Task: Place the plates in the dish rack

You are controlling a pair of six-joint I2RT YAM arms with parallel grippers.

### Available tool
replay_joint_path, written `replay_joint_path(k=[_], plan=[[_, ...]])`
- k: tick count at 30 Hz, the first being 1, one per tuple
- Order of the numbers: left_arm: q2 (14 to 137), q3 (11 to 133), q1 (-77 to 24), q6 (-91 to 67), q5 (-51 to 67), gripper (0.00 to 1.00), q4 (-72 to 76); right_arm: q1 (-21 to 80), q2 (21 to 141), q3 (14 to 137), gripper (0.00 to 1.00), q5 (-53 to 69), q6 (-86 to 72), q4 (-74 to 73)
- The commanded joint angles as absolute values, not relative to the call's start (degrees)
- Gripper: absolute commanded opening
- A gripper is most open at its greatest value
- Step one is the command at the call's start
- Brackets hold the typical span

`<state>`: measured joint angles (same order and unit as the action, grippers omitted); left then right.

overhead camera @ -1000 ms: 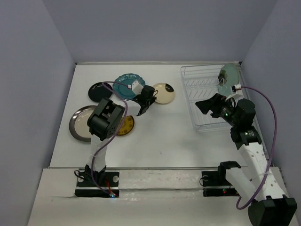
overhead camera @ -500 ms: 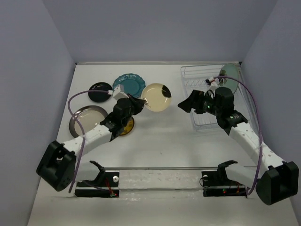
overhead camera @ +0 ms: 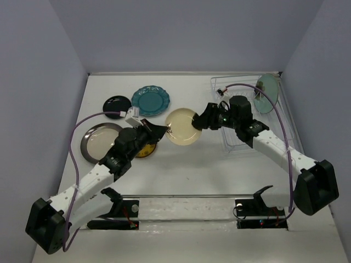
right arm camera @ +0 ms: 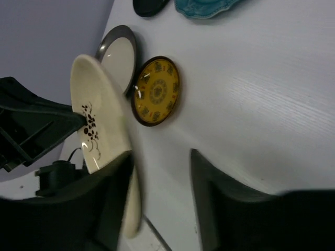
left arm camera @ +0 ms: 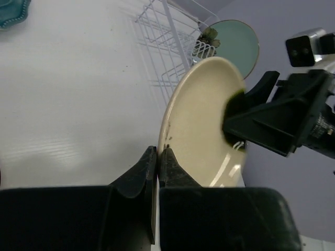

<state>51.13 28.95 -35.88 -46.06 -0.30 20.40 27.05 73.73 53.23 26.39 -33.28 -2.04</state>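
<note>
the left gripper [overhead camera: 159, 130] pinches the rim of a round cream plate [overhead camera: 181, 127] with a dark flower mark, holding it tilted above the middle of the white table [overhead camera: 192, 164]. the right gripper [overhead camera: 199, 121] straddles the plate's opposite edge, jaws wide, not clamped. to the right sits the white wire dish rack [overhead camera: 220, 87], with a pale mint plate [overhead camera: 267, 93] upright at its far right corner. lying flat to the left are a scalloped dark teal plate [overhead camera: 151, 101], a small black plate [overhead camera: 116, 104], a silver metal plate [overhead camera: 94, 143] and a small yellow patterned plate [right arm camera: 157, 91], which is partly hidden under the left arm [overhead camera: 104, 170].

The cream plate [overhead camera: 180, 129] looks glossy, the silver plate [overhead camera: 94, 144] polished metal, the dish rack [overhead camera: 232, 99] white-coated wire.
</note>
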Motion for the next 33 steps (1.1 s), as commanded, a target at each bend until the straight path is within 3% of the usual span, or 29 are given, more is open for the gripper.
replay_joint_path(k=[1,2,3,4,7,8,9,16,33], plan=[[46.41,31.54,-35.86,-42.63,4.21,0.22,20.84,27.25,74.71,56.95,0.26,31.81,-37.00,4.83],[45.54,32.42,-35.77,-41.84,4.57,0.37,19.00,27.25,74.62,57.39,0.07,31.90,-37.26,4.83],[45.09,33.39,-35.77,-39.57,5.01,0.52,17.68,27.25,74.18,57.74,0.07,30.34,-37.18,4.75],[44.83,35.92,-35.86,-38.25,5.27,0.79,13.84,27.25,73.57,59.14,0.07,28.84,-36.48,3.53],[43.51,41.72,-35.77,-30.89,4.23,0.99,6.62,25.93,70.50,63.70,0.07,17.34,-30.43,-5.57],[42.37,45.05,-35.86,-24.76,1.78,0.99,-2.28,22.53,69.01,69.90,0.07,6.26,-24.23,-9.98],[42.10,45.61,-35.77,-22.96,1.32,0.99,-3.85,21.02,68.65,69.96,0.07,6.15,-24.17,-10.72],[38.50,39.20,-35.77,-15.04,-3.61,0.99,-6.06,13.46,73.38,78.03,0.07,-32.47,-2.15,-6.00],[35.42,39.64,-38.85,-13.80,-6.42,0.99,-6.94,4.40,99.84,92.20,0.07,-39.72,20.04,-4.04]])
